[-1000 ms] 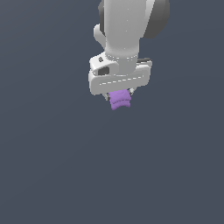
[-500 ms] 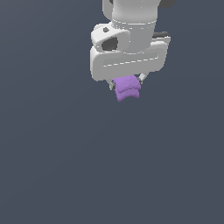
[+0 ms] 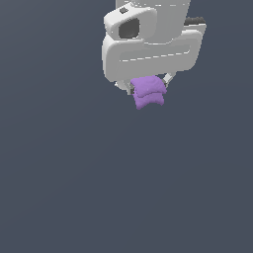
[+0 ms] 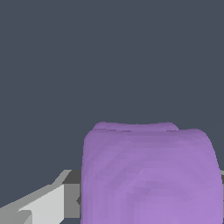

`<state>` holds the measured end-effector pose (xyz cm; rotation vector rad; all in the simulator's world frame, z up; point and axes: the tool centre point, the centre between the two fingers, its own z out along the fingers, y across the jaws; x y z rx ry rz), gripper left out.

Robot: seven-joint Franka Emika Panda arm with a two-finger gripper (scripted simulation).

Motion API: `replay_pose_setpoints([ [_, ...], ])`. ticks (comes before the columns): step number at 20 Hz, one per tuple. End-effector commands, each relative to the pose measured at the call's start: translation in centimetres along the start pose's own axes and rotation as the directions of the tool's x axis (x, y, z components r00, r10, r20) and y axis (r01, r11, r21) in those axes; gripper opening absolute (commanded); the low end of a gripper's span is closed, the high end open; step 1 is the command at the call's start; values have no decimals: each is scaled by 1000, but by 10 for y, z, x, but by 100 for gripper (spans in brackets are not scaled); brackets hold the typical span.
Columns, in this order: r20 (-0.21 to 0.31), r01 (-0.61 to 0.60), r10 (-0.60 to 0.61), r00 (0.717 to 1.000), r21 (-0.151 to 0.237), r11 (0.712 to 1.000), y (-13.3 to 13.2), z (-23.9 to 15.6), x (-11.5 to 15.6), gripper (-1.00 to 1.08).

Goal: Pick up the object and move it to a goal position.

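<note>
Over the last second the white, smooth-shelled robot gripper (image 3: 148, 89) has come nearer the camera, still showing its broad flat face in the exterior view, and it has drifted slightly toward the exterior view's right while carrying its load. The small purple lumpy block (image 3: 148, 92) has kept its place under the gripper through that move, so the grasp seems secure and the task looks to be in its carry phase, with lifting done and only the transfer to the goal left. No goal marker shows in either view, so how far remains cannot be judged

The gripper is clamped on the purple block: thin pale fingers (image 3: 168, 79) angle in on both sides of it just below the wide white body, and the block hangs there against a plain dark grey-blue backdrop, touching nothing else

The block reads as 2 soft cushions stacked, each with pinched corners and a crease between them, matte and faintly faceted. It is narrower than the gripper body. In the wrist view the purple block (image 4: 151, 175) fills the lower frame, rounded at its edges, with a grey and white finger (image 4: 48, 199) beside it. The gripper's casing is glossy and hard-edged by contrast, with a dark recess near its upper part
</note>
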<state>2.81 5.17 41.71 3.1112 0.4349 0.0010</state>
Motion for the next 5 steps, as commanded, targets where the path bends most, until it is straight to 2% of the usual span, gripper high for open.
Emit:
replay_pose_setpoints([
  [1, 0, 0, 0, 1000, 0, 1000, 0, -4, 2, -100],
  [5, 0, 0, 0, 1000, 0, 1000, 0, -5, 3, -100],
])
